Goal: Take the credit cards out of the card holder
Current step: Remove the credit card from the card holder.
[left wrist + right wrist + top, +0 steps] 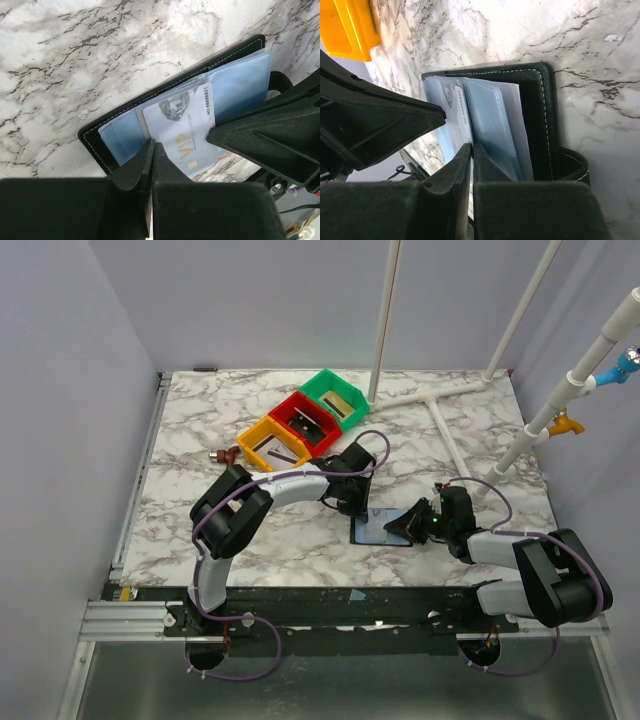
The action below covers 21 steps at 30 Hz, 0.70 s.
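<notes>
The card holder (376, 528) lies open on the marble table between my two grippers, black with bluish inner sleeves. In the left wrist view a pale whitish credit card (182, 122) marked VIP sticks partway out of the card holder (95, 140). My left gripper (153, 146) is shut on the sleeve that holds that card. My right gripper (472, 147) is shut on the card's protruding edge. In the top view the left gripper (352, 505) is at the holder's far left and the right gripper's fingertips near its middle. The tan-gold card is hidden.
Yellow (270, 446), red (305, 420) and green (337, 397) bins stand in a row behind the left arm, each holding flat items. A small brown object (225, 453) lies left of the yellow bin. White pipes (440, 405) cross the back right of the table.
</notes>
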{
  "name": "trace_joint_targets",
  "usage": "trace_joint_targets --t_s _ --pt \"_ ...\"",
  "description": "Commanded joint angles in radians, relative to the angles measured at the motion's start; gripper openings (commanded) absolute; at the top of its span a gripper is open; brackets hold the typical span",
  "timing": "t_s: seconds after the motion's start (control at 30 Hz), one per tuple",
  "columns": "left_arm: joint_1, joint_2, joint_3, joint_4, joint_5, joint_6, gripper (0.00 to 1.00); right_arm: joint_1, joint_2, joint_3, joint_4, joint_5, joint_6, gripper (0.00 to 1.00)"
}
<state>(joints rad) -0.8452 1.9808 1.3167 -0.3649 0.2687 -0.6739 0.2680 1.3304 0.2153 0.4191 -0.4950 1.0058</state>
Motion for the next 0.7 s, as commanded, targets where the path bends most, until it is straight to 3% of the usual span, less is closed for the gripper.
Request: trace_joint_targets --t_s 0.0,0.67 --pt "-0.008 0.05 -0.005 -0.017 0.014 0.002 0.0 -0.003 0.009 -0.007 0.059 -0.042 0.013 0.04" --pt "0.052 0.037 -0.062 -0.012 0.014 0.013 0.0 -0.024 -0.007 -0.035 0.025 0.017 -0.036 0.01"
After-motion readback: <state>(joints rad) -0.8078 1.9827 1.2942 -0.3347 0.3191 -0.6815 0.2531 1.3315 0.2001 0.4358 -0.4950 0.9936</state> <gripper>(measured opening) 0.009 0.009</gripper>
